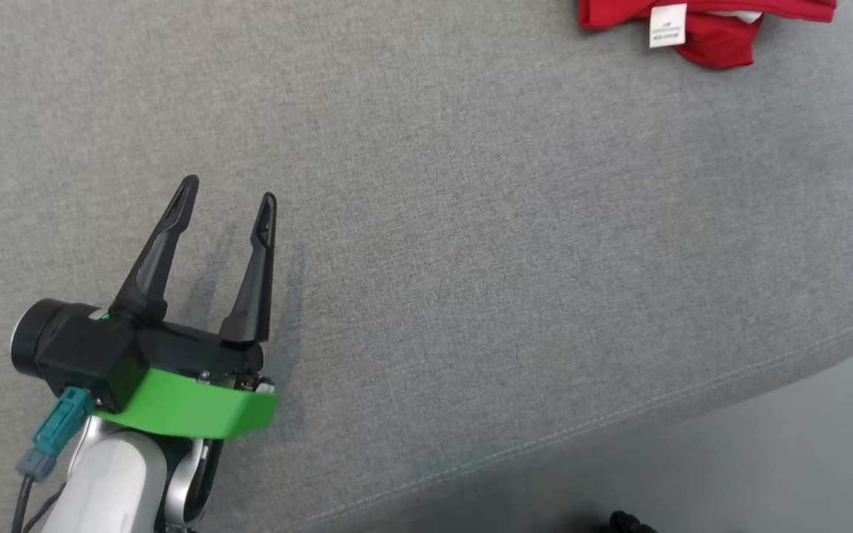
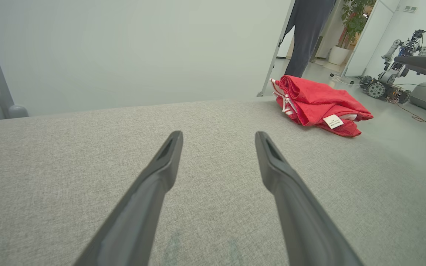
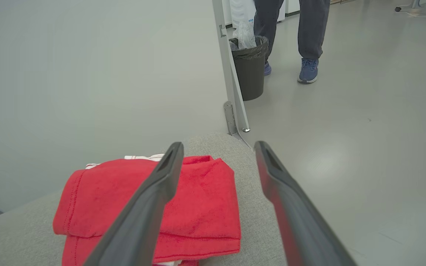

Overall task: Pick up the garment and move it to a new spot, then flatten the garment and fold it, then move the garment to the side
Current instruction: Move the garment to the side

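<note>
The left gripper (image 1: 229, 188) sits at the lower left of the head view, its two dark fingers (image 1: 151, 255) spread apart with nothing between them, hovering low over the grey padded surface (image 1: 508, 259) and throwing a faint shadow on the fabric. Behind the fingers come the black body, a bright green collar (image 1: 189, 407) and the pale forearm (image 1: 112, 481) running off the bottom edge. In the right wrist view the right gripper (image 3: 218, 144) is likewise splayed wide and holds nothing; it hangs above the garment (image 3: 205, 199), its left finger crossing in front of the red cloth. The garment is a folded red bundle with a little white trim showing (whether any finger touches it cannot be told), lying at the rounded far corner of the surface; in the head view it appears at the upper right edge of the frame, well apart from the left gripper, with a white label (image 1: 668, 26) hanging out of its folds. Past that corner stand a metal post (image 3: 231, 74), a dark bin (image 3: 250, 70) lined with a bag, and a person's legs (image 3: 311, 29) in dark trousers and blue shoes on the grey floor (image 3: 364, 147).
</note>
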You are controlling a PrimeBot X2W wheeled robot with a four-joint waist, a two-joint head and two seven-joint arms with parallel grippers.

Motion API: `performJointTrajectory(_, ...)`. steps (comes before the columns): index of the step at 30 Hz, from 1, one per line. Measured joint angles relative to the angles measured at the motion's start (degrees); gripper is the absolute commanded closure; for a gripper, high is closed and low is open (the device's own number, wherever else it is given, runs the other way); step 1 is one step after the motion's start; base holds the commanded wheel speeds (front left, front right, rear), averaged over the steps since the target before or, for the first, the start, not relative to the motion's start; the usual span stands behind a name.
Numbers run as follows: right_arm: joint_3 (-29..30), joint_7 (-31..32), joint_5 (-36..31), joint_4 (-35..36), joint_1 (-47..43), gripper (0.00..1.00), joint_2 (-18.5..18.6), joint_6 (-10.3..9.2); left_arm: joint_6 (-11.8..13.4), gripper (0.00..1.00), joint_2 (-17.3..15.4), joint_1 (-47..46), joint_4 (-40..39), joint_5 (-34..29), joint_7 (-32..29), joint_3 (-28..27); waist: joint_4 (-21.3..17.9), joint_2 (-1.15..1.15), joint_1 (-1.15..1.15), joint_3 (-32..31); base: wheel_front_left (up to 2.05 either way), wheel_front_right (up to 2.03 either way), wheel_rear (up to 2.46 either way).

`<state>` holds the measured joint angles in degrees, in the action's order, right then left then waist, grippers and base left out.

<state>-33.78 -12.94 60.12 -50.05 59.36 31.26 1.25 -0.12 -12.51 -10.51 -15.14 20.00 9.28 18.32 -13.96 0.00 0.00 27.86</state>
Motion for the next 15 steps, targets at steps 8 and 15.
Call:
performJointTrajectory(8, -0.5, -1.4, -2.0, 4.8, -1.9, 0.00, -2.2, 1.25, 2.9, 0.00, 2.5, 0.0, 4.0, 0.1, 2.0, -1.8, 0.2, 0.00, 0.00, -5.9, 0.00, 0.00, 0.00)
performJointTrajectory(15, -2.2, -1.7, -5.0, 10.1, -7.0, 0.00, -4.8, 1.25, 3.9, 0.00, 3.6, 0.8, 6.9, 0.0, 2.7, -1.9, 1.5, 0.00, 0.00, -10.8, 0.00, 0.00, 0.00)
